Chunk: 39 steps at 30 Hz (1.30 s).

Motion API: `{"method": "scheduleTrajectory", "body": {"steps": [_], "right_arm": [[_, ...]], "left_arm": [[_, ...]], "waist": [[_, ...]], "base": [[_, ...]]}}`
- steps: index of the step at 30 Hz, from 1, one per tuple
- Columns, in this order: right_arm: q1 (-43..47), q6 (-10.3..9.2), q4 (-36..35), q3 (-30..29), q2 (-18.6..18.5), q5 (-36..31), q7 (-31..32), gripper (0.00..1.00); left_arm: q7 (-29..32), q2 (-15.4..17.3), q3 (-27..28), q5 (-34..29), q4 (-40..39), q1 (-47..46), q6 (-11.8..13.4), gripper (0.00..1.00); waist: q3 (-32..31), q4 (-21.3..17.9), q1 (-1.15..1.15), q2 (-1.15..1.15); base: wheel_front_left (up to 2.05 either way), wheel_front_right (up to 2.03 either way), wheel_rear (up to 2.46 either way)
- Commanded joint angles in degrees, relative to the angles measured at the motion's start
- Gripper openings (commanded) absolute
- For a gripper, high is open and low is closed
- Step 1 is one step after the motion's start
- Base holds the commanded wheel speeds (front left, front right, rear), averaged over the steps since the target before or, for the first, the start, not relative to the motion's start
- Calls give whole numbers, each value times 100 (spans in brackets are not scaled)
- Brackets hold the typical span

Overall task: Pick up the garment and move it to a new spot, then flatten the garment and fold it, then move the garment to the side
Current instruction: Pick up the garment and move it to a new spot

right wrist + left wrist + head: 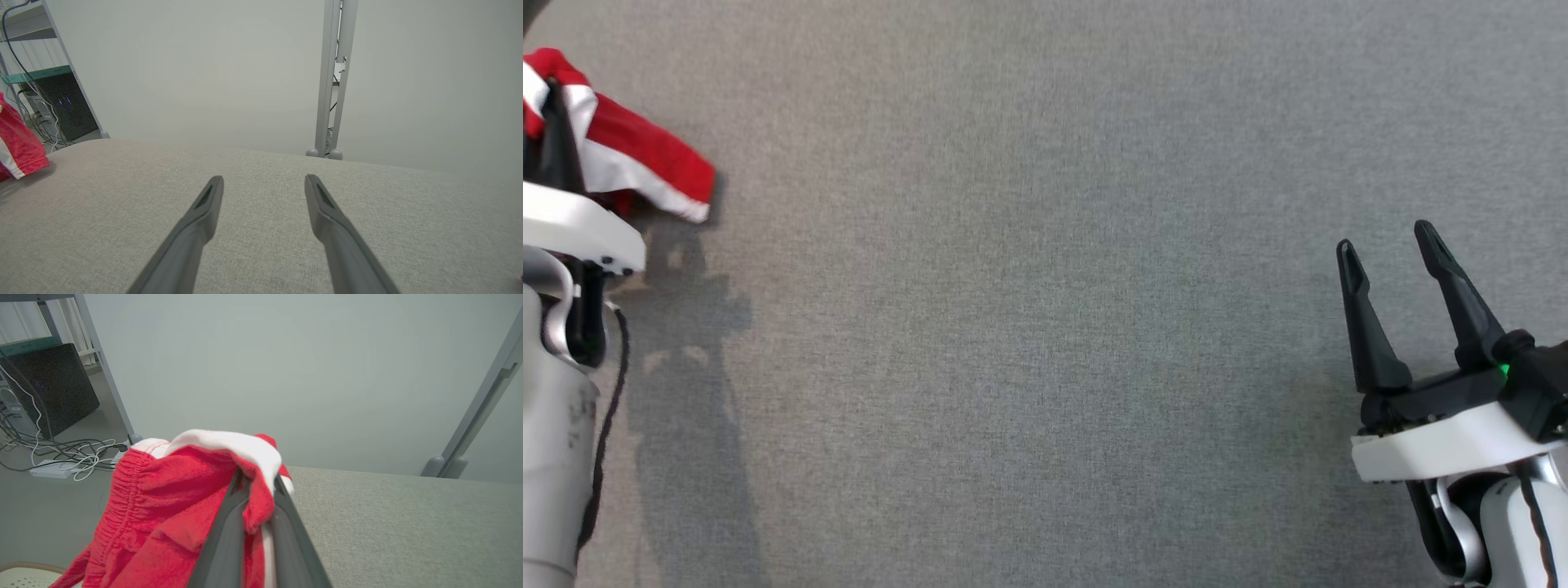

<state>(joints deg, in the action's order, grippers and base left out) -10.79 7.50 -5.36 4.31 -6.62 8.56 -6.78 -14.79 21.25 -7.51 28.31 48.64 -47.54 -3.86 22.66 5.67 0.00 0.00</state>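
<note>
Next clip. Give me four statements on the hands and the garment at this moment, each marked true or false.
1. The left hand is closed on the garment. True.
2. The right hand grips a corner of the garment. False: it is open and empty, over bare table.
3. The garment lies flat in the middle of the table. False: it is bunched up at the table's left edge.
4. The garment is red with white bands. True.

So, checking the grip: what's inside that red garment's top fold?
The fingers of the left tool pinching the garment; cloth covers their tips, and whatever lies beneath.
</note>
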Motion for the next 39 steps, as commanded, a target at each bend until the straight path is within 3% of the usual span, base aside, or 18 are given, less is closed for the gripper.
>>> {"method": "scheduleTrajectory", "body": {"steps": [1,10,15,19,23,29,34,39], "right_arm": [[100,-1,32,-14,23,41,-56,100],[571,-1,157,-104,188,106,-71,100],[794,-2,132,-150,254,130,-45,100],[868,-1,86,-155,294,158,-39,100],[801,-2,44,-159,325,193,-75,100],[663,-1,87,-133,345,255,-152,100],[593,-1,153,-137,355,306,-225,100],[584,-1,232,-167,363,412,-347,100]], "left_arm": [[-38,5,-8,-92,-330,243,87,0],[-4,-197,-36,-411,-3034,2102,611,0],[442,-382,-337,-497,-4598,3241,966,0],[821,-595,-742,-536,-5463,3854,1110,0],[1017,-810,-1165,-533,-5736,4006,1049,0],[956,-1209,-1659,-563,-5423,3371,755,0],[761,-1441,-1829,-666,-5142,2722,629,0],[694,-1519,-1914,-657,-4665,2526,585,0]], "waist": [[-287,-39,0,0],[-1029,-224,0,0],[-1284,-425,0,0],[-1347,-667,0,0],[-1232,-937,0,0],[-981,-1465,0,0],[-768,-1899,0,0],[-541,-2072,0,0]], "base": [[0,0,0],[0,0,0],[0,0,0],[0,0,0],[0,0,0],[0,0,0],[0,0,0],[0,0,0]]}}
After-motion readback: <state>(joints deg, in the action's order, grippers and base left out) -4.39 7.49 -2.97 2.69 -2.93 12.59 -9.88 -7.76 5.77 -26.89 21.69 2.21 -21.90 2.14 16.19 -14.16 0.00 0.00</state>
